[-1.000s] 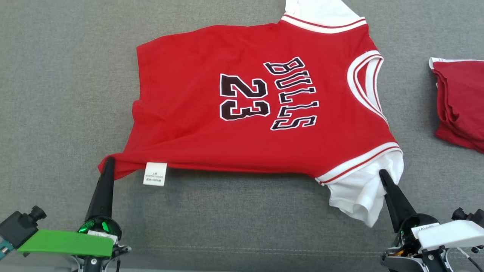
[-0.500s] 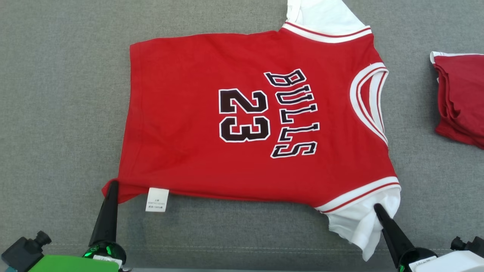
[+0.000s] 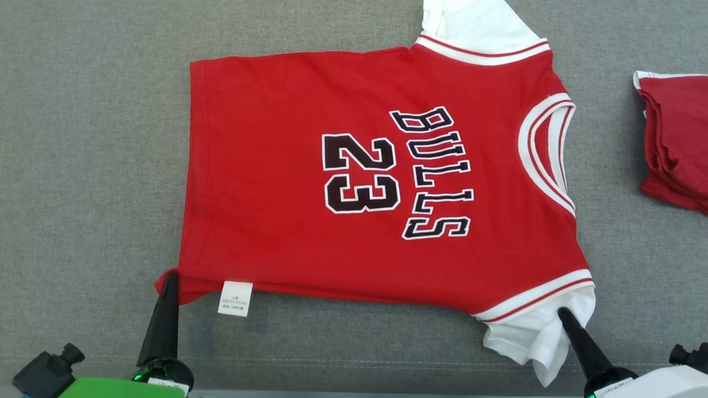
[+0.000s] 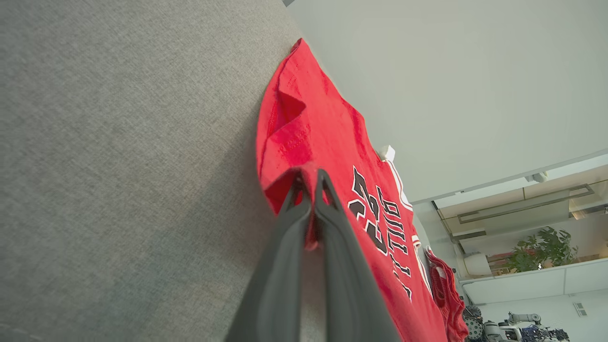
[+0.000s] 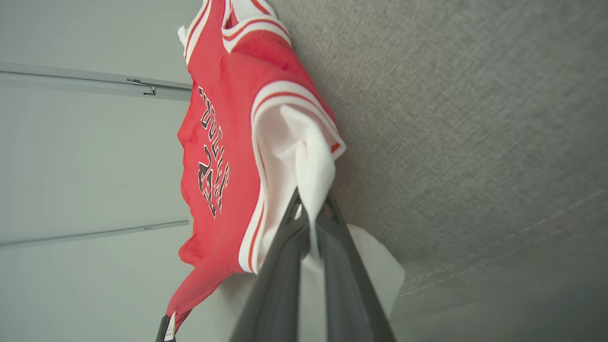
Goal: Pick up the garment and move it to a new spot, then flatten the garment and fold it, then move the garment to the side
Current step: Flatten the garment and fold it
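Red jersey (image 3: 359, 177), spread face-up on grey table (image 3: 83, 166); left end effector (image 3: 170, 276) pinching hem corner (image 3: 161, 286), right end effector (image 3: 564, 315) pinching white sleeve (image 3: 525, 337); advised: draw both evenly, near edge taut, lay flat.

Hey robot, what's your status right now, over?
Left claw shut on jersey hem corner. Right claw shut on its white sleeve. Jersey spread print-up on grey surface. Other red garment apart, right.
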